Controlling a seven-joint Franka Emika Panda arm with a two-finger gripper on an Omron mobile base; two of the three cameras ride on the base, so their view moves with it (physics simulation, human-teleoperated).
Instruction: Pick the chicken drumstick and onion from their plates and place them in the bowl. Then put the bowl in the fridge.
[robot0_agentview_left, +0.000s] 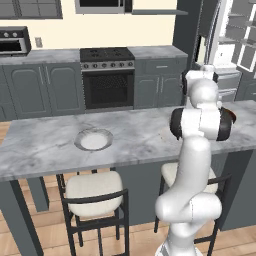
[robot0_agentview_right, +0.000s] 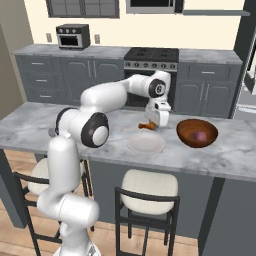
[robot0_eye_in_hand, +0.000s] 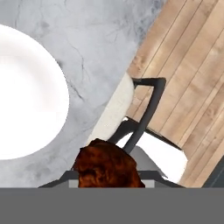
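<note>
Hovering over the marble island (robot0_agentview_right: 235, 150) (stools below), claw (robot0_agentview_right: 151, 125) gripping the chicken drumstick (robot0_agentview_right: 146, 125).

Bare marble counter (robot0_agentview_right: 235, 155) lay open between the pale plate (robot0_agentview_right: 146, 142) at frame centre and the bowl (robot0_agentview_right: 197, 133) to its right. The bowl's raised rim stood as the one obstacle there. Stools (robot0_agentview_right: 148, 186) sat below the counter edge, clear of the surface.

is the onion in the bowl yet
Yes. In the right base view the onion sits inside the bowl on the counter.
</note>
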